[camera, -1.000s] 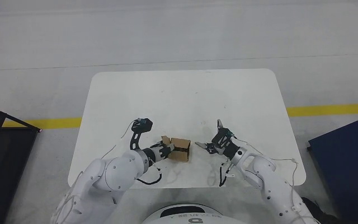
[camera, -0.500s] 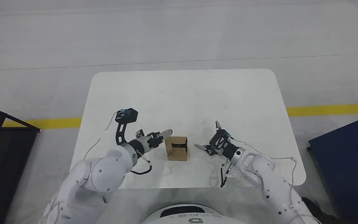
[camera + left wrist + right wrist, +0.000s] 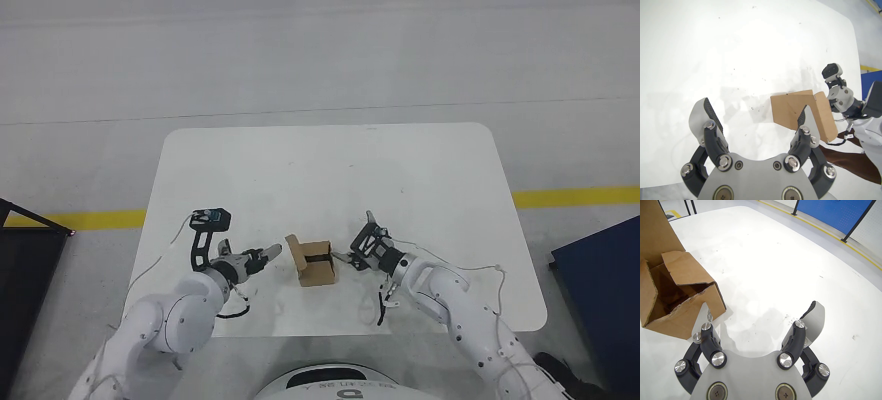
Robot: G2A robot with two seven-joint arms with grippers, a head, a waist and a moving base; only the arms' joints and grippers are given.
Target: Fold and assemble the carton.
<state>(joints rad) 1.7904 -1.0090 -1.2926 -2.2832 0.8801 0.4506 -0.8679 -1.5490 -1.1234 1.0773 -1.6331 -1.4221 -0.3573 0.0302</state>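
Near the front middle of the white table (image 3: 330,160), the carton (image 3: 314,263) sits between the arms, its ragged open end toward the right gripper (image 3: 759,308). That gripper's jaws are spread, with one finger (image 3: 703,315) just beside the carton wall; the left gripper (image 3: 756,106) hangs apart from the opposite end, jaws spread too, holding nothing. Step in hand looks like closing the end flaps: brace the far end with the left first or the light box will likely slide, then fold the short inner flap (image 3: 685,270) before the tall standing flap (image 3: 657,226), pressing at the crease.
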